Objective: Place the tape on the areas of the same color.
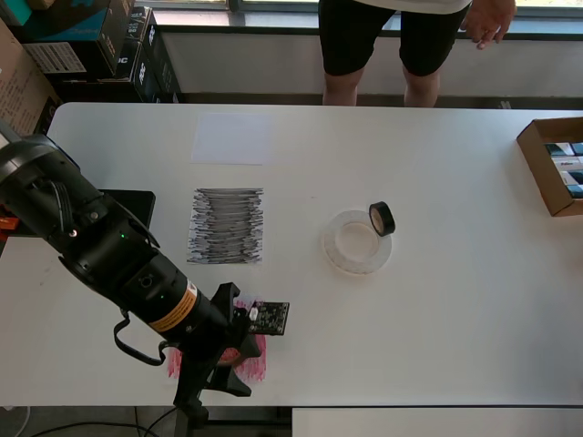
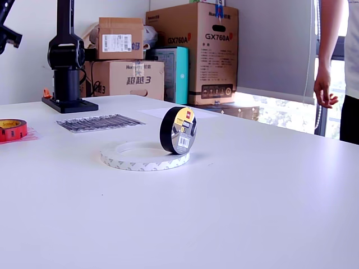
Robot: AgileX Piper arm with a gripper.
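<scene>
The end effector [image 1: 239, 350] hovers over the red roll [image 2: 12, 129], which lies on the red sheet [image 1: 253, 366]; its jaws are apart. The arm slants low across the counter [image 1: 437, 319]. Well away from the red roll, the small black roll [image 2: 178, 130] stands on edge against the flat white ring [image 2: 145, 156]. Both look light and stiff; the black roll may wheel off, so pinching across its rim seems best. The black sheet [image 1: 226, 225] and white sheet [image 1: 231, 137] lie bare.

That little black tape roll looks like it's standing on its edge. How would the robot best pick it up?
From above, pinching its two flat faces. The black tape roll stands upright on edge, resting on the rim of the flat white tape ring, so its faces are exposed while the top curves away. A gentle approach seems wise, as it could roll.
</scene>
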